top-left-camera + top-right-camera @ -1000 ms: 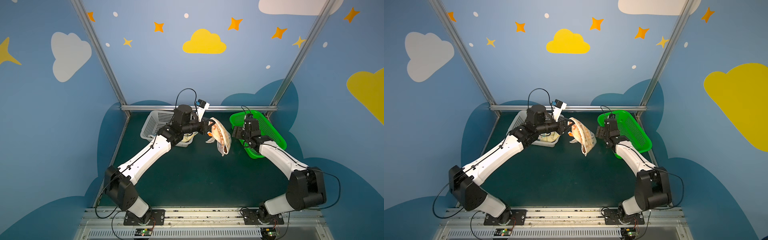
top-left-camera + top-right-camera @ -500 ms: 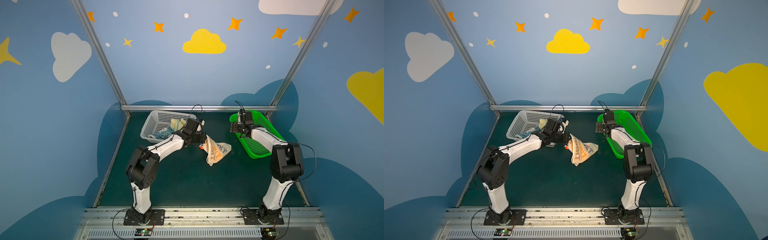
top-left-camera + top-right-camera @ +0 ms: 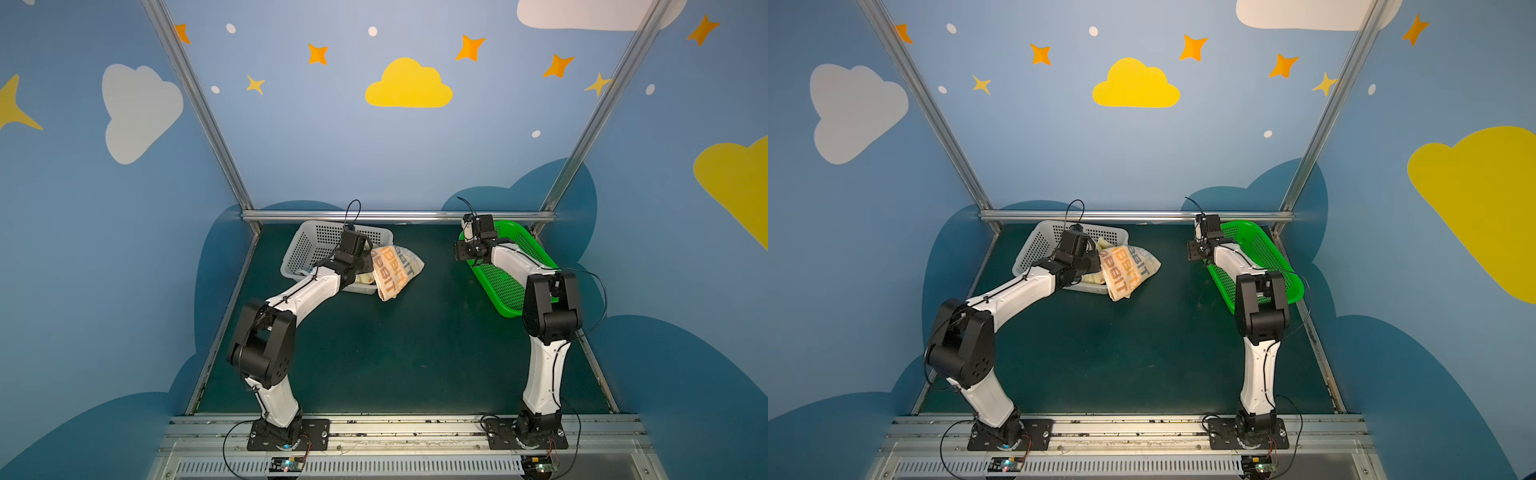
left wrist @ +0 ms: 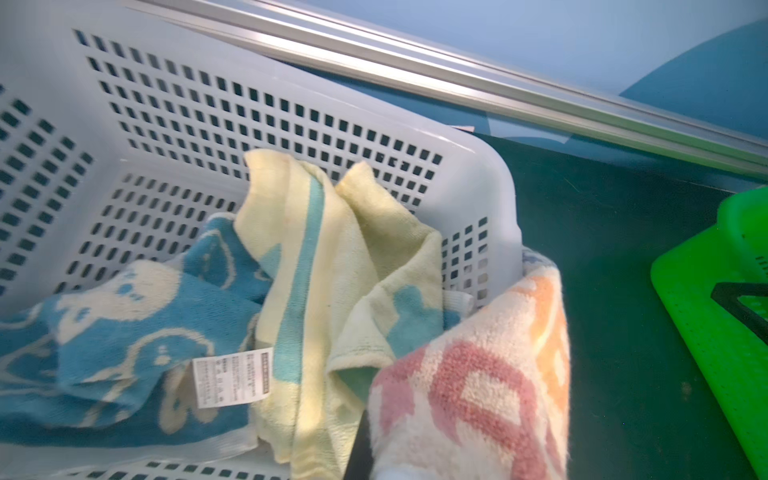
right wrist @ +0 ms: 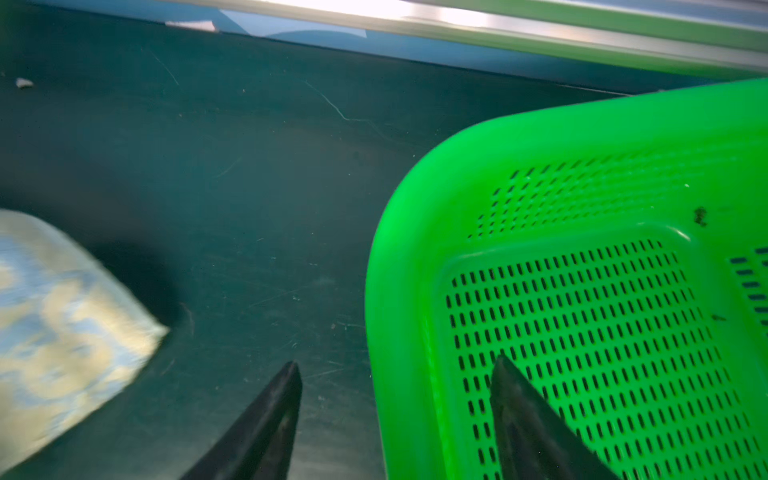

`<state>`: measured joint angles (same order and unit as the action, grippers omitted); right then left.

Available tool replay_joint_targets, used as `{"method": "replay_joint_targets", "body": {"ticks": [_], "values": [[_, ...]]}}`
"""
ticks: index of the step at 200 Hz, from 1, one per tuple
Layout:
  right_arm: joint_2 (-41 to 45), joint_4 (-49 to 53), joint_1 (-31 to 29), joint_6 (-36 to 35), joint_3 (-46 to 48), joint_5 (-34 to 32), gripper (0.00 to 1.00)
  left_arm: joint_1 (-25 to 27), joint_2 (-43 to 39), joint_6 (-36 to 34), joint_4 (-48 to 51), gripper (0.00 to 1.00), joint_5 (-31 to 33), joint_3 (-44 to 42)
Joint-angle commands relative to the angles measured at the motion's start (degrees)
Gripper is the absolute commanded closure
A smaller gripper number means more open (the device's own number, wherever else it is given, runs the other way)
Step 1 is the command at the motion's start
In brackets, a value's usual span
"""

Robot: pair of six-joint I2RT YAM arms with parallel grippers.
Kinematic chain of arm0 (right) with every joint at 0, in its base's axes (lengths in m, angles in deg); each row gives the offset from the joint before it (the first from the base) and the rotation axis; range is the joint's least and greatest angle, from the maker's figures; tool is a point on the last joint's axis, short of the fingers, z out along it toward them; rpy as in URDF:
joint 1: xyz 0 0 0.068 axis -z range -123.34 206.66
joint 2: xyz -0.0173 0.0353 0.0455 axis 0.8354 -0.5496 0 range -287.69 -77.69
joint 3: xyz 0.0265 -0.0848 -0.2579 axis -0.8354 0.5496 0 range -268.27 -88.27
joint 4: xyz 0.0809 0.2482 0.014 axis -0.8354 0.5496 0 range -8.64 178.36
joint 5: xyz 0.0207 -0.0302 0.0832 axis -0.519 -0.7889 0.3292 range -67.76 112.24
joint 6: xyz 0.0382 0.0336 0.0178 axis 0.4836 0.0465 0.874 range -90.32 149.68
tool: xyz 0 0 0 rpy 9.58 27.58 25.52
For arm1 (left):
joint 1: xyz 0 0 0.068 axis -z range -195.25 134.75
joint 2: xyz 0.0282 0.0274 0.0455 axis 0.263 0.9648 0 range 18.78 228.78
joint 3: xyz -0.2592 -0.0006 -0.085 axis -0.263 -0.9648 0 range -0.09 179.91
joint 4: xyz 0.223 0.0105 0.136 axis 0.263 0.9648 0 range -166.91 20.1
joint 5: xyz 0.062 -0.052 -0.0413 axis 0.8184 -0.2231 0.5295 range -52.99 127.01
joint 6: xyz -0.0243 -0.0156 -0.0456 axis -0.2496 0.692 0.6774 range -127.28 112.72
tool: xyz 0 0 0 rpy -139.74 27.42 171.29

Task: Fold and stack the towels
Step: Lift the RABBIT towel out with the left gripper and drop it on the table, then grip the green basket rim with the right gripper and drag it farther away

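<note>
My left gripper (image 3: 365, 259) (image 3: 1096, 259) is shut on the white towel with orange and blue lettering at the white basket's near right corner. The cloth hangs bunched, its lower end down on the mat. A pale yellow towel (image 4: 332, 257) with a teal stripe and a blue-and-cream towel (image 4: 104, 332) lie crumpled inside the white basket (image 3: 320, 241) (image 3: 1042, 245) (image 4: 249, 104). My right gripper (image 3: 465, 253) (image 3: 1196, 251) (image 5: 397, 365) is open, its fingers on either side of the green basket's rim (image 5: 415, 249), holding nothing.
The green basket (image 3: 515, 226) (image 3: 1258, 232) lies at the back right, partly under my right forearm. An aluminium rail (image 3: 395, 216) closes off the back of the dark green mat (image 3: 395, 353). Blue walls stand on both sides.
My left arm came down and back toward the white basket with the lettered towel, which was in mid-air before. My right gripper moved back to the green basket's rim and its jaws narrowed.
</note>
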<state>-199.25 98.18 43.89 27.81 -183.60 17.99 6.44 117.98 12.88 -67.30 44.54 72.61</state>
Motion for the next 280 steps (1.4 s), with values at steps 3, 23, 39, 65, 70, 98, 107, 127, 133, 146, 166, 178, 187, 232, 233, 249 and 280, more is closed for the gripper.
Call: {"method": "replay_joint_targets", "body": {"ticks": [3,23,39,65,70,98,107,127,133,146,166,178,187,232,233,249,280], "values": [[-1.55,2.76,-0.06,-4.69,-2.75,3.2,0.49,-1.25,-2.39,-0.23,0.44,0.96,4.77,-2.29],[-1.4,3.79,-0.49,-9.23,-3.02,6.24,0.7,-1.65,-3.0,-0.19,0.15,0.96,4.93,-3.31],[-0.98,6.25,-1.2,-14.6,-3.27,8.0,0.85,-1.92,-3.09,-0.04,0.33,0.96,5.01,-3.61],[0.12,9.57,-2.81,-20.14,-2.74,7.41,1.0,-2.0,-3.45,0.0,0.06,0.96,4.53,-3.89],[0.47,10.04,-3.1,-21.81,-2.23,7.62,1.0,-2.02,-3.4,-0.01,0.11,0.96,4.41,-3.98],[3.92,11.53,-4.99,-31.94,2.47,11.96,1.0,-2.05,-3.7,0.36,-0.56,0.96,3.72,-4.48],[5.48,10.85,-5.67,-35.56,5.04,13.66,1.0,-2.03,-3.75,0.49,-0.64,0.96,3.64,-4.5],[8.36,9.83,-7.1,-41.98,9.79,15.96,1.0,-2.01,-3.75,0.54,-0.71,0.96,3.41,-4.59],[8.76,9.76,-7.34,-42.34,10.41,15.62,0.99,-2.05,-3.75,0.53,-0.73,0.96,3.37,-4.59],[8.8,11.35,-7.6,-42.11,10.34,15.06,0.86,-2.01,-3.76,0.49,-0.73,0.96,3.28,-4.59],[7.96,14.69,-7.61,-36.94,8.2,10.87,0.66,-2.03,-3.75,0.25,-0.82,0.96,3.11,-4.53],[7.59,16.72,-7.53,-33.48,6.86,7.48,0.6,-2.01,-3.92,0.19,-0.73,0.96,3.11,-4.5],[7.67,17.86,-7.36,-31.51,6.38,5.9,0.58,-2.03,-4.03,0.2,-0.75,0.96,3.02,-4.58],[12.4,18.87,-7.19,-22.8,11.44,-7.5,0.11,-2.1,-4.69,0.14,-0.82,0.96,2.41,-4.79],[12.4,18.87,-7.19,-22.8,11.44,-7.5,0.11,-2.1,-4.7,0.14,-0.82,0.96,2.36,-4.78],[15.05,20.16,-6.93,-20.6,14.45,-12.77,0.11,-2.05,-4.79,0.22,-0.84,0.96,1.81,-4.68],[18.86,22.12,-5.66,-17.47,18.38,-21.36,0.11,-2.07,-4.8,0.14,-0.82,0.96,1.3,-4.1]]}}
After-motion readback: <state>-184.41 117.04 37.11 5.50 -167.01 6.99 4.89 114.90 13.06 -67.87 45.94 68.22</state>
